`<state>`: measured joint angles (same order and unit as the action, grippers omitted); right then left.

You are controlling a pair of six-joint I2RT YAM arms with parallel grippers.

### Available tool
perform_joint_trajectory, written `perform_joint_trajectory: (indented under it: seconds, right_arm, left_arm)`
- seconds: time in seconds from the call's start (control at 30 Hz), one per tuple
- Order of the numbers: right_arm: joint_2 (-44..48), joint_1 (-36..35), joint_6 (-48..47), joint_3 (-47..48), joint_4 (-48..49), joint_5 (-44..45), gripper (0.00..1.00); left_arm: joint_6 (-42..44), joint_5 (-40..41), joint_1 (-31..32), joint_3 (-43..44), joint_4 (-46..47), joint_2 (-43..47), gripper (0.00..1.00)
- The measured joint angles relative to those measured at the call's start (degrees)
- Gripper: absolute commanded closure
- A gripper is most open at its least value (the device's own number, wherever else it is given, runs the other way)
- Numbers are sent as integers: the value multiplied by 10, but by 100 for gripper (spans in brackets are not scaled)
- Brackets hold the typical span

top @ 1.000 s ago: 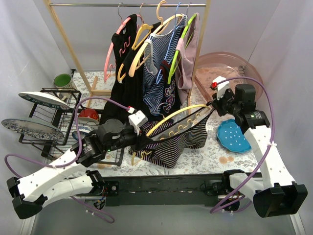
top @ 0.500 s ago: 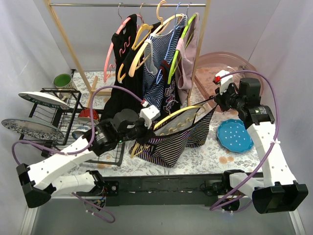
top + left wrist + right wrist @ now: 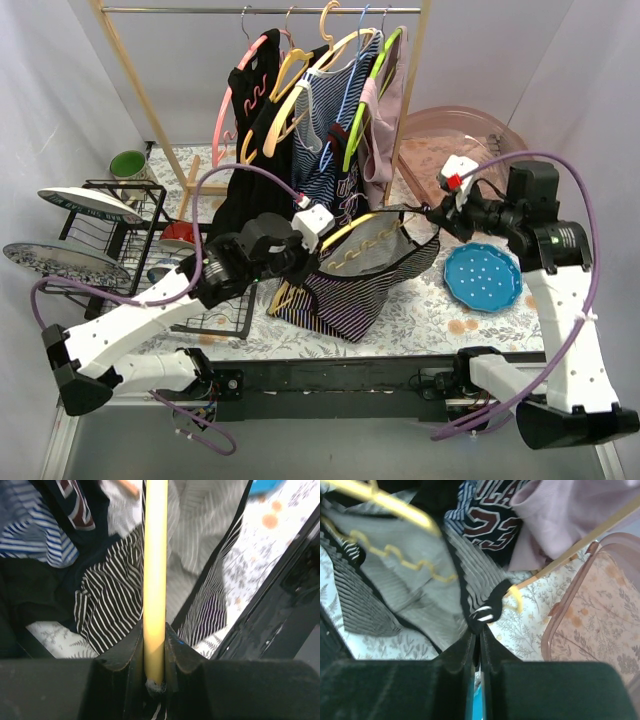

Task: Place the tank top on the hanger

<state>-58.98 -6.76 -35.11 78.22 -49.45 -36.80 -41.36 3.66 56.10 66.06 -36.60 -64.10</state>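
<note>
The pale-yellow hanger point(image 3: 368, 223) hangs in the air over the table's middle, with the striped black tank top point(image 3: 345, 295) draped on it and its hem lying on the table. My left gripper point(image 3: 316, 238) is shut on the hanger's left shoulder; the yellow bar point(image 3: 155, 575) runs straight out between the jaws point(image 3: 155, 647). My right gripper point(image 3: 432, 212) is shut on the top's black strap point(image 3: 485, 613), stretched beside the hanger's right tip point(image 3: 518, 599). The wavy lower bar point(image 3: 402, 559) lies against the pale inside of the top point(image 3: 415, 600).
A wooden clothes rack point(image 3: 155, 110) at the back holds several garments on coloured hangers. A wire dish rack point(image 3: 120, 250) with plates stands at the left, with a green cup point(image 3: 128, 163) behind it. A blue plate point(image 3: 482, 276) and a pink tub point(image 3: 470, 135) are at the right.
My left gripper has carried the hanger a little toward the back. My right gripper has moved up with the strap. The top is lifted and stretched wider.
</note>
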Motion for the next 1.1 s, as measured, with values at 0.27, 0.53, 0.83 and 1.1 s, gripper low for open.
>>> perform_joint_trajectory:
  seconds: [0.27,0.53,0.83,1.1]
  right_arm:
    - [117,0,-79,-47,-68,6,19]
    - [60,0,-126,79,-114,-21,16]
    - [-58,-51,-194,194,-205,-164,19]
    - [-73,-196,-162,119,-196,-156,56]
  left_arm:
    - [3,-13,0,51,5,84,100]
    - [23,-78,0,116,-54,82,100]
    - [37,-166,0,174,-133,32,100]
    - [45,-207,0,181,-154,14,100]
